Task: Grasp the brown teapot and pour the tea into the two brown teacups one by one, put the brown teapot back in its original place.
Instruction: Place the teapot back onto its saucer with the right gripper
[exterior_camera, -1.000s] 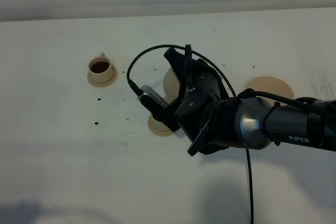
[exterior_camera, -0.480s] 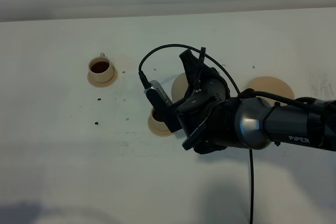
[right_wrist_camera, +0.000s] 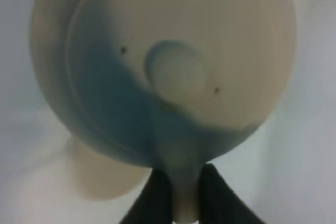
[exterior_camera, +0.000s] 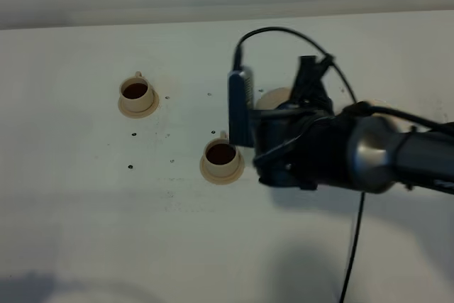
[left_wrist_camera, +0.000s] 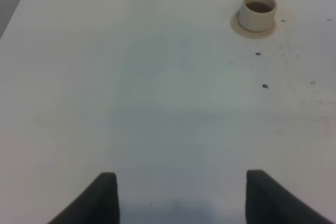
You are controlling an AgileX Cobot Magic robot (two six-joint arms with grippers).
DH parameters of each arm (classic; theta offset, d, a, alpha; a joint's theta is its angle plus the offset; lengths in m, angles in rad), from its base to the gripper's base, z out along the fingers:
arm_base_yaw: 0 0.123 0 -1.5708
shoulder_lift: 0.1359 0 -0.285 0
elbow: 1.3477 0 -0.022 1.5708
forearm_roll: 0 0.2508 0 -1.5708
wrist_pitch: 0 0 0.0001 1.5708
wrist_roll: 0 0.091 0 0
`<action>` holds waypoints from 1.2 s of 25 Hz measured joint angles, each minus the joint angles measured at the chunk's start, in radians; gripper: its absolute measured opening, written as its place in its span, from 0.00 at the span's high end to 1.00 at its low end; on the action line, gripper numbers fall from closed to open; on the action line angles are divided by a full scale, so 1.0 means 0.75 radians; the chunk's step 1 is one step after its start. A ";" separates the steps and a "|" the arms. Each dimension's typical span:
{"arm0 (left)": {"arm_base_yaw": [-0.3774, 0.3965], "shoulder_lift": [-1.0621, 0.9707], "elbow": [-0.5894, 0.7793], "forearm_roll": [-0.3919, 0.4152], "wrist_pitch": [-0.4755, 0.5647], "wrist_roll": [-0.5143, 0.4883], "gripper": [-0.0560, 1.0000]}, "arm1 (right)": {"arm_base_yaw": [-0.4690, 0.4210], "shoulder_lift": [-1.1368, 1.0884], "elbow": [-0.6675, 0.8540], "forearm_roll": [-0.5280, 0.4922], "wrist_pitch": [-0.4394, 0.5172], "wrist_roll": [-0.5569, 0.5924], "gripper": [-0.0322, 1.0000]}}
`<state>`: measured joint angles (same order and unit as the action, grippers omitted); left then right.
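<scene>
Worktop white, flecked with small dark specks around the cups. Both teacups pale beige-tan on matching saucers: far-left cup and near-centre cup, each showing dark brown liquid inside. Far-left cup also in left wrist view, same tan, dark brown inside. Teapot pale beige, lid knob lighter, two tiny dark spots on lid, bluish shadow across lower part. Right tool black; arm black with silver-grey joint. Left tool fingers black.
</scene>
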<state>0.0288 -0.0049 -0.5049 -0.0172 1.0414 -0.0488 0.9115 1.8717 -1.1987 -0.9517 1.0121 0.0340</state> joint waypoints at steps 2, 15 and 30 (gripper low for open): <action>0.000 0.000 0.000 0.000 0.000 0.000 0.45 | 0.000 -0.052 0.000 0.140 0.018 0.029 0.85; 0.000 0.000 0.000 0.000 0.000 0.000 0.45 | 0.000 -0.134 -0.001 0.911 -0.067 0.089 0.85; 0.000 0.000 0.000 0.000 0.000 0.000 0.45 | 0.000 -0.083 0.071 1.003 -0.189 0.120 0.85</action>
<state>0.0288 -0.0049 -0.5049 -0.0172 1.0414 -0.0488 0.9115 1.8093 -1.1458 -0.1997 0.8703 0.1237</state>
